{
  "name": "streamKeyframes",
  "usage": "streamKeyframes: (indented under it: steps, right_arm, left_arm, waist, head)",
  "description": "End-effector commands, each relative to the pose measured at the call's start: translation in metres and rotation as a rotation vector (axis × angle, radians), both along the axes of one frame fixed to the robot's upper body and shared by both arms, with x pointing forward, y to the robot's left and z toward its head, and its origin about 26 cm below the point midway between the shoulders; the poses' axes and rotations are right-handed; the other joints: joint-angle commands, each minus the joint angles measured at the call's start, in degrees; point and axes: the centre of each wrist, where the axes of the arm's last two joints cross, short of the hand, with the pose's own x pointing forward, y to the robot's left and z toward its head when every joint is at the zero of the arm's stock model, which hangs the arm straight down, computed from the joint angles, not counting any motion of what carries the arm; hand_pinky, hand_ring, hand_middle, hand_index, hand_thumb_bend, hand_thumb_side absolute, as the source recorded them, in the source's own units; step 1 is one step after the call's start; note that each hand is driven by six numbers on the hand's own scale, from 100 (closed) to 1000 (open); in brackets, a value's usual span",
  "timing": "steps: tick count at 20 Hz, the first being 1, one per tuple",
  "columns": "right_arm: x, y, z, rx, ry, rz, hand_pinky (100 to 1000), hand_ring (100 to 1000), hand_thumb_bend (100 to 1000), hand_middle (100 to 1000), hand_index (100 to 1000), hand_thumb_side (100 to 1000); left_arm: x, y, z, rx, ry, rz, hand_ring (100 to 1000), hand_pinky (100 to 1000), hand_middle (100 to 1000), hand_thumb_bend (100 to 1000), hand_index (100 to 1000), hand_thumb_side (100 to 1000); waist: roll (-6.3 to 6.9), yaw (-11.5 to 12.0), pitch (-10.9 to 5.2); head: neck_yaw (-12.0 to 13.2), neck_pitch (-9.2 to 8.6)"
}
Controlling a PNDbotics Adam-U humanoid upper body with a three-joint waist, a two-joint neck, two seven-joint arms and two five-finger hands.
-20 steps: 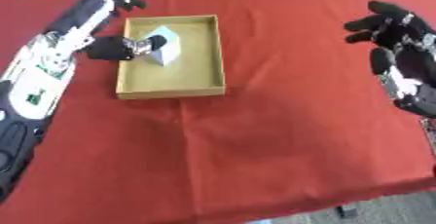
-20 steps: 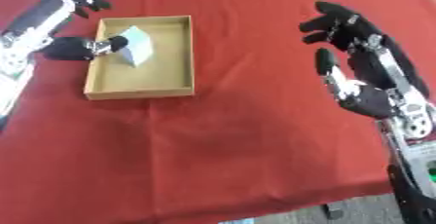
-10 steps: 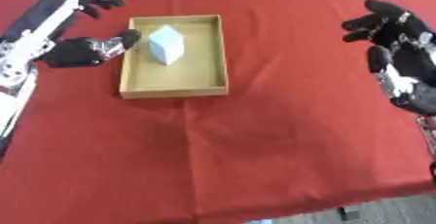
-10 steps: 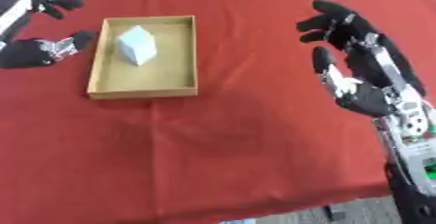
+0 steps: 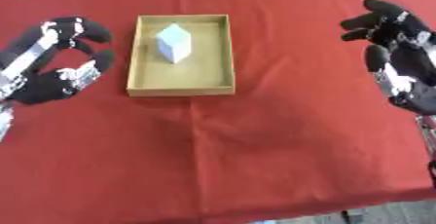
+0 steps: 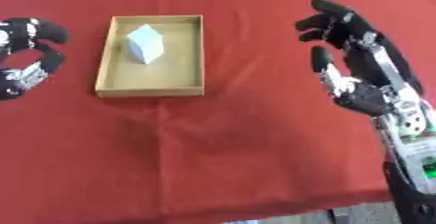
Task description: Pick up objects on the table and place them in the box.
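block in the box, hands clear: few ways left to spoil it

we see the block [image 5: 173, 43] lying inside the box [image 5: 221, 52], in its upper half, nearer the left wall than the right. the box sits upper centre on the red cloth [image 5: 255, 145]. our left hand [image 5: 58, 69] shows at the left edge, just beside the box but apart from it, fingers loosely curved and holding nothing, so we read it as open. our right hand [image 6: 357, 67] stands at the right of the frame, well apart from the box, fingers spread and relaxed, also empty.

we find no other object on the cloth, so we judge the task is at or near its end. the risks from here are small. the left hand is the one to watch: being so near the box wall, a sideways sweep toward centre could knock the box and shift or tip it, sending the block out. the block looks light and rests flat on a square face, so a jolt to the box could slide it. the cloth could also bunch if a hand drags across it, pulling the box along.
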Motion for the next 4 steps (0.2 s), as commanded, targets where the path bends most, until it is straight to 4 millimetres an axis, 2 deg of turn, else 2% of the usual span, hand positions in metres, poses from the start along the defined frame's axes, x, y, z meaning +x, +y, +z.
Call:
streamKeyframes:
  steps: [1,4]
  right_arm:
    - [0.0000,-0.0025,0.0090,-0.018,-0.028,-0.007,736,811,100,699,933,492]
    - [0.0000,-0.0027,0.0081,-0.017,-0.024,-0.008,736,811,100,698,933,493]
  left_arm:
    - [-0.0056,0.0044,0.0092,-0.029,-0.034,-0.014,797,717,732,331,747,733]
    - [-0.0078,0.0058,0.0047,-0.045,-0.024,-0.017,797,715,731,320,746,734]
  waist:
    - [-0.02,0.2,-0.68]
    - [0.02,0.0,-0.52]
  head:
    - [0.3,0.34]
    - [0.5,0.55]
